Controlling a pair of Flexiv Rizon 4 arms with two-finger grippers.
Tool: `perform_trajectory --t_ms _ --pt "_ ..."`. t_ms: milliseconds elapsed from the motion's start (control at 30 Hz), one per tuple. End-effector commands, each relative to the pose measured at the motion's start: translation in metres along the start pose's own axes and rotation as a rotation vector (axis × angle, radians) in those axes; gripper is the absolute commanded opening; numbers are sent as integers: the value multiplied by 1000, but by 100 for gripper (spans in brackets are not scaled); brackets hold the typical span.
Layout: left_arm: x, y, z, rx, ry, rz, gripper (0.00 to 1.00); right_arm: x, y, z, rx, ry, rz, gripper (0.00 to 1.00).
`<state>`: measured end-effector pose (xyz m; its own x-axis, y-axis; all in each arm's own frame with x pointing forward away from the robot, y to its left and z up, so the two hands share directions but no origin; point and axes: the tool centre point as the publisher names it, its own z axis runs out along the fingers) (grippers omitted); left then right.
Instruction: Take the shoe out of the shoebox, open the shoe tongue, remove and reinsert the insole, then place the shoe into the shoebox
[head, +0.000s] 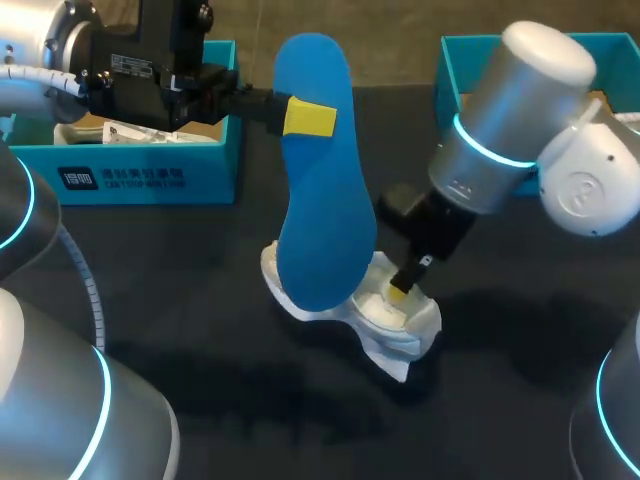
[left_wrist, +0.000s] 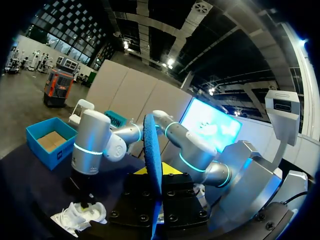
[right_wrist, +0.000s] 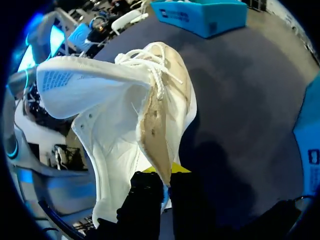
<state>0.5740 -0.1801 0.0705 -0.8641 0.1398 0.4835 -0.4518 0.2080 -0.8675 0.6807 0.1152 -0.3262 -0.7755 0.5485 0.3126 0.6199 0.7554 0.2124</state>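
The left gripper (head: 310, 118), closed on the blue insole (head: 318, 210), held it upright well above the shoe (head: 405, 325). The right gripper (head: 400, 290) pinched the shoe's collar between its 2 fingers, likely steadying it for reinsertion.

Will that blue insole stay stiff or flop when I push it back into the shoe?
The flat blue insole stands upright from one pinch by the left tool, so probably fairly stiff and light. Edge-on it looks thin, so it may buckle if it jams in the white fabric shoe.

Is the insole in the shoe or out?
Out: the left gripper holds the blue insole over the white shoe, its whole length showing.
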Motion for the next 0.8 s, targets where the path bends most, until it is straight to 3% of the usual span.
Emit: perform_trajectory --t_ms 33,200,800 --pt "-1 -1 1 -3 1 -1 0 11 -17 7 -111 -7 123 0" --pt "-1 -1 1 -3 1 -1 0 14 -20 18 -105 -59 278 0" --pt "-1 -1 1 -3 1 -1 0 14 -20 18 -105 -59 278 0"
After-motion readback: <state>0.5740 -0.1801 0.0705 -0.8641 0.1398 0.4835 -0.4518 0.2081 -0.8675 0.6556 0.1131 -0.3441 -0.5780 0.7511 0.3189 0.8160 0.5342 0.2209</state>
